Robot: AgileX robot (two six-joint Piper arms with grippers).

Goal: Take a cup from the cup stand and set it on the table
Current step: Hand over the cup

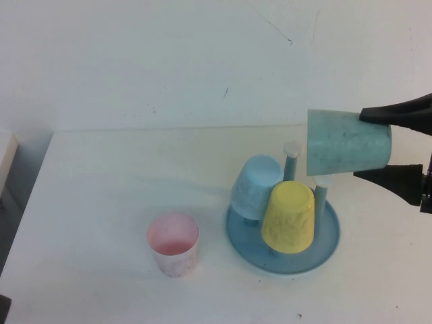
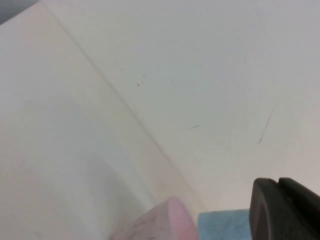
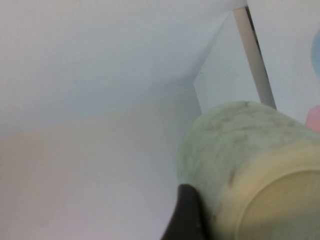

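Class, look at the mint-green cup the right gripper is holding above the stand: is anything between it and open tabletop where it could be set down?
Directly below the speckled mint-green plastic cup, held sideways in the right gripper, stand the round blue cup stand, its white-tipped pegs and a yellow cup. White table lies open leftward.

Bright, flat light washes my view, the table (image 1: 101,202) nearly glaring white with only faint shadows, while the cup (image 3: 240,155) close to my wrist looks soft and blurred.

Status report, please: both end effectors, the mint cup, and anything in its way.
Right end effector grips cup sideways, aloft over cup stand. Left end effector shut, moving. Pink cup on table.
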